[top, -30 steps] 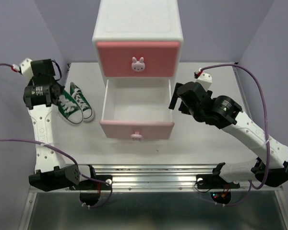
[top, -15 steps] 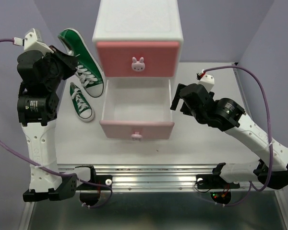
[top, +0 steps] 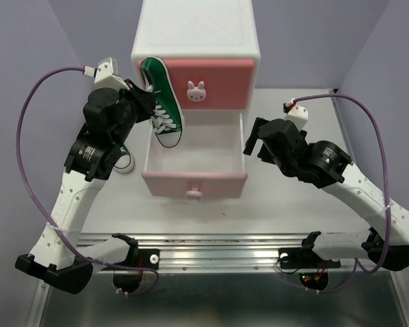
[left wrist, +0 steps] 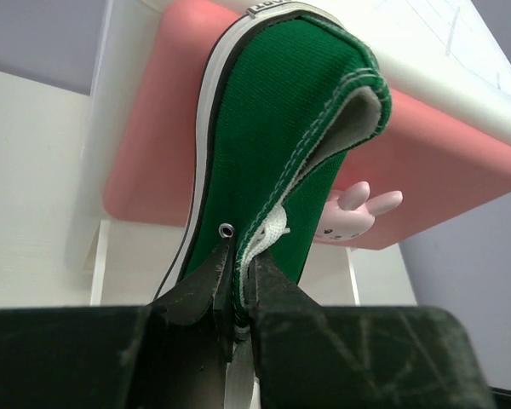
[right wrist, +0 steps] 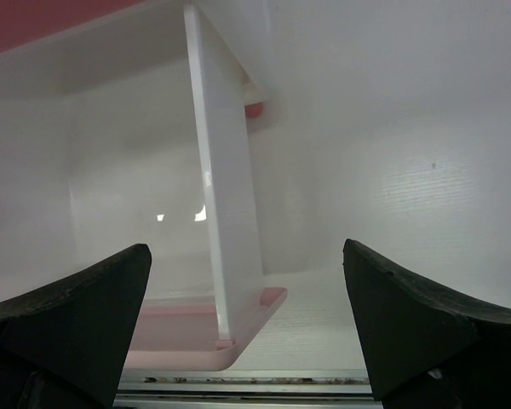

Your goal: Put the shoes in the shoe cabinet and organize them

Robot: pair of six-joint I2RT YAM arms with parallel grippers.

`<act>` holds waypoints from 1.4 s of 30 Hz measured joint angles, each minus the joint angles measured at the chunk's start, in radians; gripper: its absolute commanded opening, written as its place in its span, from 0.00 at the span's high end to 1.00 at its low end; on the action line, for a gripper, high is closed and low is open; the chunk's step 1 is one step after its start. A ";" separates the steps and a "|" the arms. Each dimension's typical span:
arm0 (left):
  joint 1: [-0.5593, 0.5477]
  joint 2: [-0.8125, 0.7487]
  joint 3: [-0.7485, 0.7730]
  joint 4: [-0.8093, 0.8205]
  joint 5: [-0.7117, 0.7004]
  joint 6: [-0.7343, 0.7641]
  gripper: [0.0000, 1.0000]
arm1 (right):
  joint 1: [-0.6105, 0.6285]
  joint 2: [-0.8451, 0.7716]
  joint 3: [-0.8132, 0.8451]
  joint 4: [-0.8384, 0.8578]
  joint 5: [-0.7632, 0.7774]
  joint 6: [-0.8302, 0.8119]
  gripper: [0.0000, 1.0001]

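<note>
A green sneaker [top: 162,95] with white laces hangs toe-down above the back left corner of the open lower drawer [top: 191,151]. My left gripper [top: 143,101] is shut on it. In the left wrist view the fingers [left wrist: 240,277] pinch the sneaker's [left wrist: 281,145] collar edge beside a lace eyelet, in front of the upper pink drawer front [left wrist: 153,162]. A second green sneaker [top: 126,164] lies on the table, mostly hidden under my left arm. My right gripper [top: 252,139] stands open just right of the drawer; its wrist view shows the drawer's side wall [right wrist: 226,213] between the spread fingers.
The white shoe cabinet [top: 194,34] stands at the back centre, its upper drawer closed, with a bunny knob [top: 196,92]. The lower drawer's pale pink front [top: 194,184] juts toward the arms. A metal rail [top: 218,245] runs along the table's near edge.
My left arm lifted one green sneaker off the table at the left and carried it right, over the open drawer. The other green sneaker stayed put. The right gripper hardly moved.
</note>
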 measured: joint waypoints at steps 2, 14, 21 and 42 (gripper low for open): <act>-0.046 -0.010 -0.031 0.027 -0.069 0.005 1.00 | 0.000 -0.004 -0.001 0.007 0.000 0.000 0.00; -0.220 -0.105 -0.274 0.077 -0.196 -0.002 1.00 | 0.000 -0.024 -0.034 0.027 0.000 -0.037 0.00; -0.277 -0.130 -0.373 0.084 -0.194 -0.021 1.00 | 0.000 -0.029 -0.034 0.027 -0.002 -0.060 0.00; -0.434 0.011 -0.397 0.140 -0.307 -0.075 1.00 | 0.000 -0.060 -0.062 0.032 -0.017 -0.070 0.00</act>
